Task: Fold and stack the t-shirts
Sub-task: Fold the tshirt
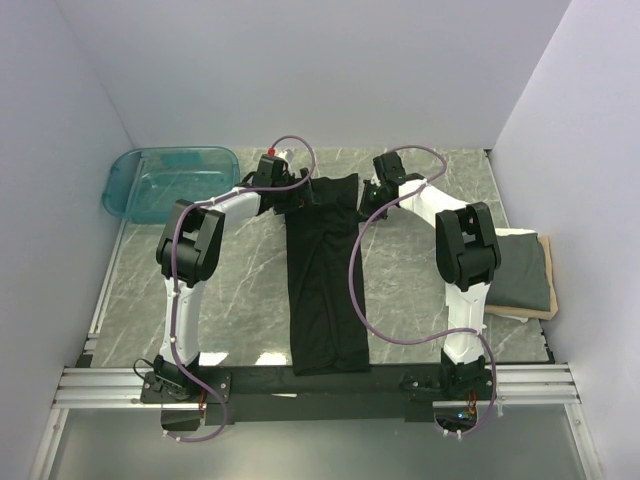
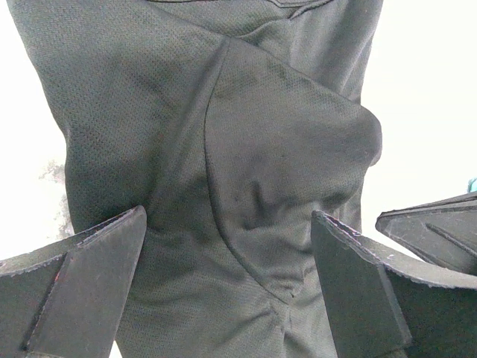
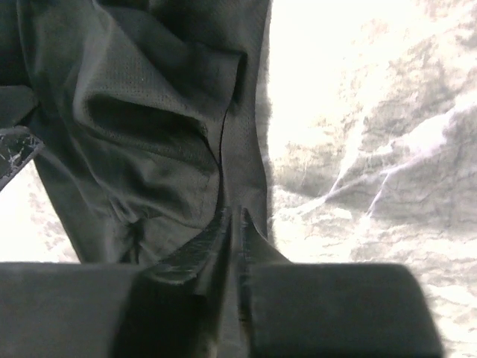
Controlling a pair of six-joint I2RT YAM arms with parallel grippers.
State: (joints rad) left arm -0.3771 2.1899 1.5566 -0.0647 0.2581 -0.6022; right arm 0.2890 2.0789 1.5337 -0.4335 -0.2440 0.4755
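The black t-shirt (image 1: 325, 280) lies folded into a long narrow strip down the middle of the table. My left gripper (image 1: 295, 195) is at its far left corner. In the left wrist view the gripper (image 2: 227, 216) is open wide, with wrinkled black cloth (image 2: 246, 134) spanning the gap between the fingers. My right gripper (image 1: 368, 195) is at the far right corner. In the right wrist view it (image 3: 235, 216) is shut on the shirt's edge (image 3: 246, 112). The dark grey t-shirt (image 1: 520, 270) lies folded at the right.
The grey shirt rests on a flat tan board (image 1: 549, 285) near the table's right edge. A clear teal tub (image 1: 165, 180) stands at the far left corner. White walls close in the back and sides. The marbled tabletop (image 3: 373, 149) shows right of the shirt.
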